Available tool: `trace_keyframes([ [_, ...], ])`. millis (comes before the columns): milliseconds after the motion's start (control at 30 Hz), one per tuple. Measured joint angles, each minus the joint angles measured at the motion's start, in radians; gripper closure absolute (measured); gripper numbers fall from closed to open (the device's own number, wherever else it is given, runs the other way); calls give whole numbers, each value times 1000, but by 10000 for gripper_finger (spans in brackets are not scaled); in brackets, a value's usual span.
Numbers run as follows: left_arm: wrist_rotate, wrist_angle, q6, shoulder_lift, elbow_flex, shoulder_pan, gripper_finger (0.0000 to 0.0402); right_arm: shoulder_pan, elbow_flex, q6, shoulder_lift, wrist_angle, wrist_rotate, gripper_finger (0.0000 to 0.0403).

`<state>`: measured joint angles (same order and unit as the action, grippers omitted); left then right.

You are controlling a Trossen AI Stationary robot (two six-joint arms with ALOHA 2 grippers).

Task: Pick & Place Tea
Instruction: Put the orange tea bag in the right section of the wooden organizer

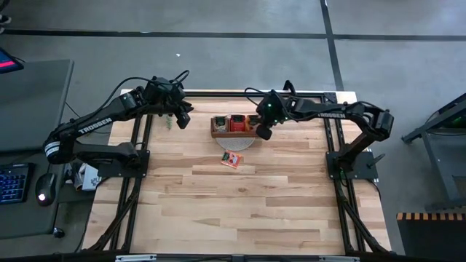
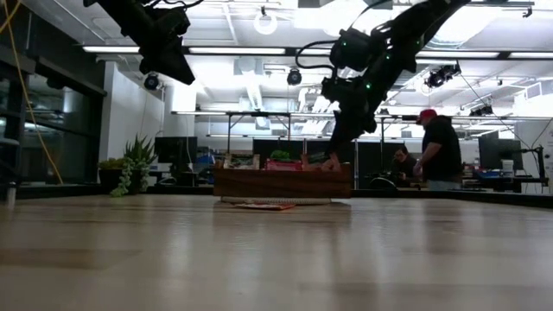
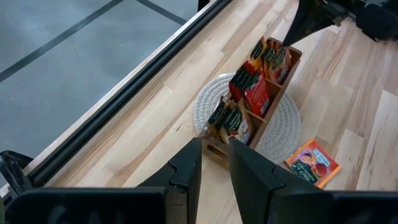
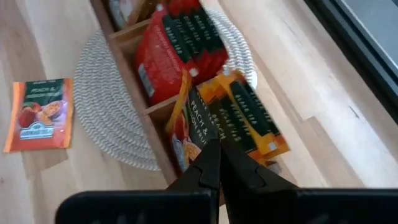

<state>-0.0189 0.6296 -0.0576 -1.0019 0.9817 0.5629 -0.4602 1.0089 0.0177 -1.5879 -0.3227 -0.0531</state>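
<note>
The right gripper (image 4: 219, 163), fingers pressed together, dips into the tray's (image 1: 216, 134) end compartment among orange sachets (image 4: 233, 121), one loose sachet (image 1: 232, 159) lying on the table beside it, while the left gripper (image 1: 181, 118) hangs slightly parted, empty.

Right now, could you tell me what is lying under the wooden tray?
A round pale woven mat lies under the tray, showing around its sides. The mat's middle is covered by the tray, so anything there stays hidden.
</note>
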Motion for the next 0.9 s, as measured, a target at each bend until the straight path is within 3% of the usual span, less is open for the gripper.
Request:
trace_keyframes([
  [533, 0, 0, 0, 0, 0, 0, 323, -12, 0, 2, 0, -1, 18, 389],
  [900, 0, 1, 0, 0, 0, 0, 323, -12, 0, 1, 0, -1, -20, 310],
])
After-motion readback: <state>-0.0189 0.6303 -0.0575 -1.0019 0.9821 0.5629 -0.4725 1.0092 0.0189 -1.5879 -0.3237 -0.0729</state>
